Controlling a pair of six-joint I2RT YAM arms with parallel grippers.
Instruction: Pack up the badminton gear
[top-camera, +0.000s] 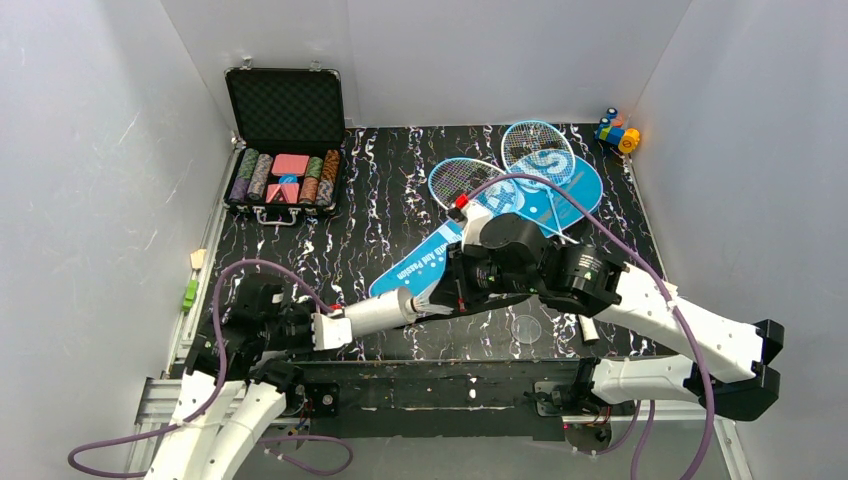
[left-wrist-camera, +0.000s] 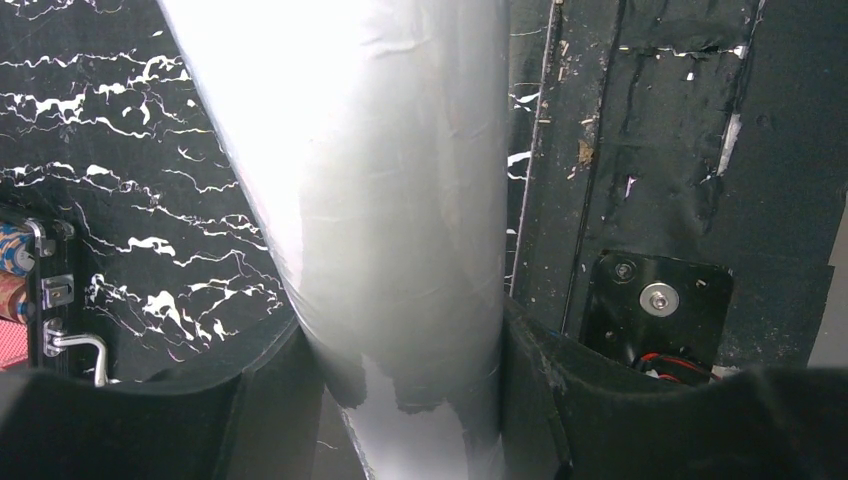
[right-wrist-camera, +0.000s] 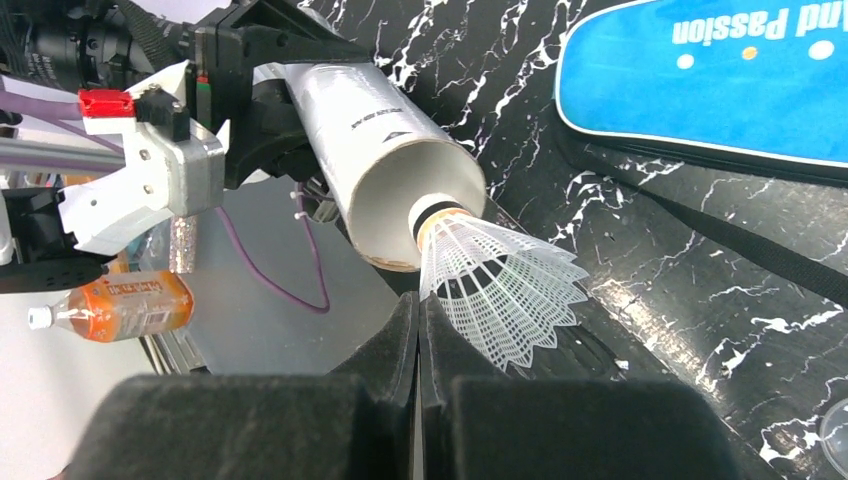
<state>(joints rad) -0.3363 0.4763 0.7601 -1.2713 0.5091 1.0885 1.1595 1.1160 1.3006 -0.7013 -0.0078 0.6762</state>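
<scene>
Left gripper (left-wrist-camera: 400, 400) was clamped on a long white cardboard tube (right-wrist-camera: 360, 120), its two black fingers (left-wrist-camera: 265, 400) pressed against opposite sides of the tube's near-left end. The tube was held off the black, white-veined tabletop (top-camera: 380, 200) and ran to the right, its open mouth toward the right gripper (right-wrist-camera: 418, 310).

That right gripper had its jaws closed together. Their tips sat just under the tube's mouth, against the near-left edge of a white mesh-skirted shuttlecock (right-wrist-camera: 500, 280). Whether they pinched that edge or only touched it I could not tell. The shuttlecock's rounded head, with a dark band, sat inside the mouth of the tube, low against its rim, and the flared skirt stood outside, pointing right.

Beyond the two grippers, a blue racket-shaped fabric bag with white lettering (top-camera: 430, 258) lay flat on the table, narrow end near-left, wide end far-right, with its black strap (right-wrist-camera: 720, 240) trailing on the tabletop. Two blue-framed rackets overlapped the wide end, one head (top-camera: 465, 180) on the left and the other (top-camera: 535, 145) farther back.

An open black case of poker chips (top-camera: 285, 150) stood at the far left, and small coloured toy blocks (top-camera: 617, 132) sat in the far right corner. A small clear round disc (top-camera: 527, 328) lay near the table's near edge, under the right arm.
</scene>
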